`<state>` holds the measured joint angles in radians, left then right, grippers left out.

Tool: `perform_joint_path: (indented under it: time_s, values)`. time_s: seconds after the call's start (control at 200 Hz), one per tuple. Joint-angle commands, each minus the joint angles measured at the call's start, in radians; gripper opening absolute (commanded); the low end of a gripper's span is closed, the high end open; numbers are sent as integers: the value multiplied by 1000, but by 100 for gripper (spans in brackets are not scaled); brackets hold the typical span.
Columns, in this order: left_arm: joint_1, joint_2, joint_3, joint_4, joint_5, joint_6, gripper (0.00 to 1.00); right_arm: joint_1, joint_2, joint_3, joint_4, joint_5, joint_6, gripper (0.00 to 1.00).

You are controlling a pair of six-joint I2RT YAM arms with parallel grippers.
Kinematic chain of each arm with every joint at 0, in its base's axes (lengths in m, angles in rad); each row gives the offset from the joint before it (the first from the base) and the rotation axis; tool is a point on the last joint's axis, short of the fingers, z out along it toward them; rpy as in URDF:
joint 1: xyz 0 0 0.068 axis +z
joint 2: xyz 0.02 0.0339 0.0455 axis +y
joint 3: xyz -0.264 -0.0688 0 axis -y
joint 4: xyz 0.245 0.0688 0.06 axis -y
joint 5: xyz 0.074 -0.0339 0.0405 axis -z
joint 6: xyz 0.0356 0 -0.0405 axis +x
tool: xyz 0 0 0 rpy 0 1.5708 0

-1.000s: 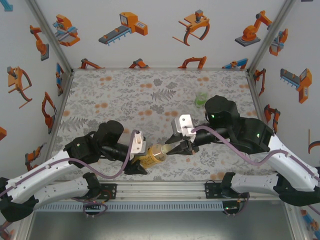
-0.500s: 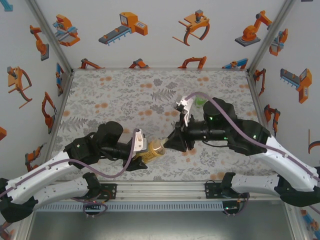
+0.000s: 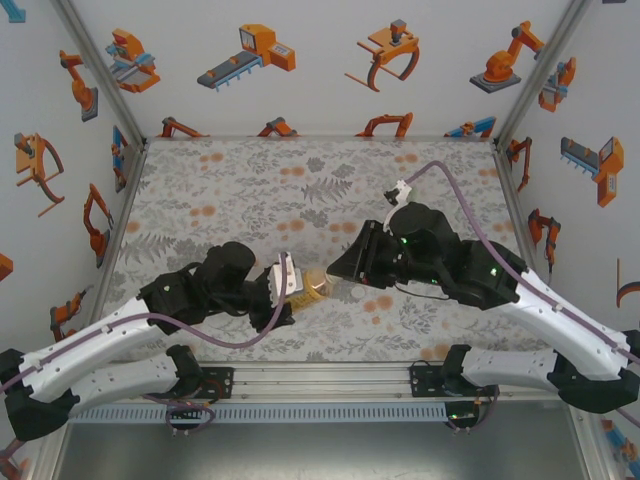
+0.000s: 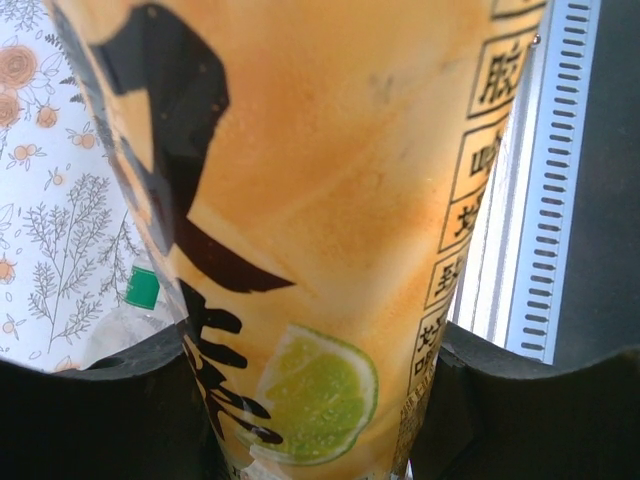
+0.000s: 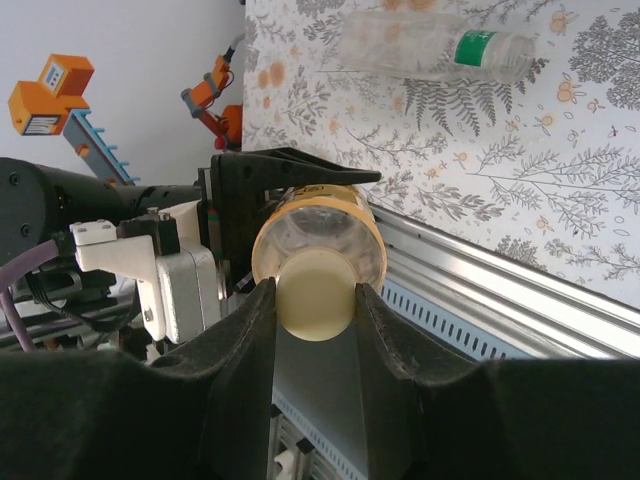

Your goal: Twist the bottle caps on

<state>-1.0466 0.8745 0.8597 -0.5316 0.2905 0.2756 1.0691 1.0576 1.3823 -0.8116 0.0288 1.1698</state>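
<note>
Top external: table (image 3: 250, 190) in grey fern and orange blossom print; white walls (image 3: 320, 95) with orange robot-arm stickers; slotted metal rail (image 3: 320, 380) along near edge. Left gripper (image 3: 288, 292) clamped on amber bottle (image 3: 312, 287), held sideways over table front. Left wrist: label in black East Asian characters, unread, plus lime slice picture (image 4: 315, 395). Right wrist: right gripper (image 5: 313, 300) pinching pale yellowish cap (image 5: 313, 285) at bottle mouth; clear bottle (image 5: 420, 45), green-banded, lying on table.
</note>
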Motion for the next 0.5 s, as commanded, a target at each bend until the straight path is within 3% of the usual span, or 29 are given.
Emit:
perform_joint_path:
  time_s: [0.0, 0.03, 0.1, 0.15, 0.33, 0.496]
  values:
    - [-3, -6, 15, 139, 7, -15, 0, 7, 17, 53, -30, 22, 4, 13]
    - [-4, -10, 13, 139, 8, -15, 0, 7, 14, 67, -29, 29, -28, 21]
    - [-3, -18, 10, 143, 15, -15, 0, 7, 6, 93, -8, 23, -118, 52]
    - [-3, -28, 5, 150, 25, -17, 0, 7, -3, 105, 25, 7, -203, 62]
    - [-4, -62, -27, 225, 141, -29, 0, 7, -83, 77, 270, -69, -535, 65]
    - [-4, -73, -42, 338, 277, -74, 0, 8, -173, -30, 573, -240, -812, 63]
